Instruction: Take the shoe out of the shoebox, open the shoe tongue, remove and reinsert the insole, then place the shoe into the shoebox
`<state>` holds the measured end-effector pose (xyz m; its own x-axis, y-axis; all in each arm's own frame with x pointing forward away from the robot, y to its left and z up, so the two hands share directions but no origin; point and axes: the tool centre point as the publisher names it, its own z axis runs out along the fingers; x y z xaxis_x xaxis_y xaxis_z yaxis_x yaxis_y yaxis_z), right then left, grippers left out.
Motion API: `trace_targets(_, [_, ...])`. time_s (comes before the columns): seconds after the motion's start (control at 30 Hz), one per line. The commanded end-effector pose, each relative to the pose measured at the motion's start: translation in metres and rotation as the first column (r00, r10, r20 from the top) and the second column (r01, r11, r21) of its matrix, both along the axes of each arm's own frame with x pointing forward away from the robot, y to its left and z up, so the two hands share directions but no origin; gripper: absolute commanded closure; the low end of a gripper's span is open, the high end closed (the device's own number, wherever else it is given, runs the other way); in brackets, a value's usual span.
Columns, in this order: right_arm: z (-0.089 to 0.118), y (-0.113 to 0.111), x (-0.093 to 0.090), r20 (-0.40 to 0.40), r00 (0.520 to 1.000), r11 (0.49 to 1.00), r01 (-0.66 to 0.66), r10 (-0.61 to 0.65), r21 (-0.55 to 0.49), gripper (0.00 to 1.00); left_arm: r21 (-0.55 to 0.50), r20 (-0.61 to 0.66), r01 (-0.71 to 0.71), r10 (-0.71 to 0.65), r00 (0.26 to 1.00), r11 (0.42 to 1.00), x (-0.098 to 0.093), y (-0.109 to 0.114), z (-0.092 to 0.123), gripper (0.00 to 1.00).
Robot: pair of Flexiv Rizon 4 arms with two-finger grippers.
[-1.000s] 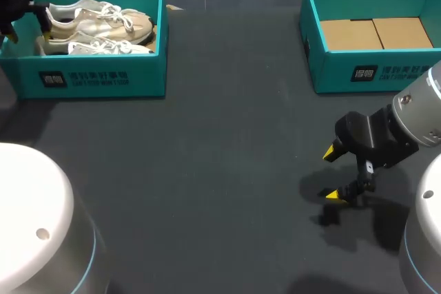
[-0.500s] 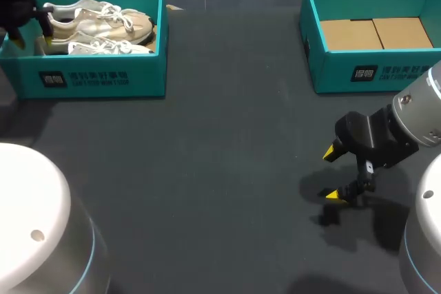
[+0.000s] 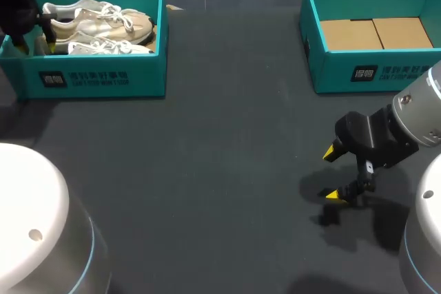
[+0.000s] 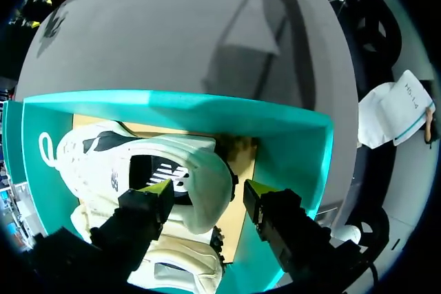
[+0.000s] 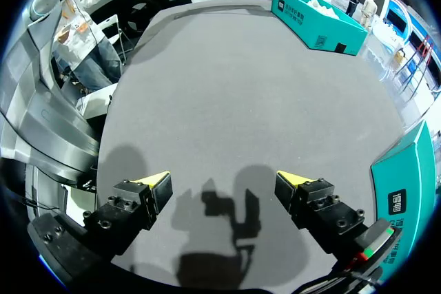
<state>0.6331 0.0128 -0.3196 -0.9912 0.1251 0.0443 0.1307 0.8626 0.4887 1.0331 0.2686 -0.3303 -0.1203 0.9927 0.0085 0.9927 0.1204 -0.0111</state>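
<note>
Left gripper (image 4: 209,189) is spread wide inside the teal shoebox (image 4: 207,107) with the heel of the white shoe (image 4: 117,160) sitting loose between its fingers, and the right gripper (image 5: 224,180) hangs wide open over bare table (image 5: 241,87), well away.

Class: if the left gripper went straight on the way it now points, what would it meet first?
Probably the heel of the shoe in the shoebox. The heel sits just ahead of the left gripper, between its open jaws, though depth is hard to judge.
</note>
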Motion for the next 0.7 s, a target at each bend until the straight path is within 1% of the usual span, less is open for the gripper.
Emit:
trace_targets(0.03, [0.0,0.0,-0.002,0.002,1.0,1.0,0.002,-0.002,-0.003,0.0,0.004,0.013,0.002,-0.002,1.0,1.0,-0.002,0.001,-0.005,0.28])
trace_targets(0.23, [0.0,0.0,-0.002,0.002,1.0,1.0,0.002,-0.002,-0.003,0.0,0.013,0.016,-0.008,0.008,1.0,1.0,0.002,0.004,-0.012,0.33])
trace_targets(0.3, [0.0,0.0,-0.002,0.002,1.0,1.0,0.002,-0.002,-0.003,0.0,0.011,0.017,-0.009,0.009,1.0,1.0,0.002,0.003,-0.013,0.39])
trace_targets(0.4, [0.0,0.0,-0.002,0.002,1.0,1.0,0.002,-0.002,-0.003,0.0,0.013,0.023,-0.006,0.005,1.0,1.0,0.002,0.003,-0.017,0.42])
trace_targets(0.6, [0.0,0.0,-0.002,0.002,1.0,1.0,0.002,-0.002,-0.003,0.0,0.014,0.02,-0.003,0.003,1.0,1.0,0.002,0.005,-0.024,0.42])
trace_targets(0.7, [0.0,0.0,-0.002,0.002,1.0,1.0,0.002,-0.002,-0.003,0.0,0.019,0.02,-0.003,0.003,1.0,1.0,0.002,0.005,-0.026,0.4])
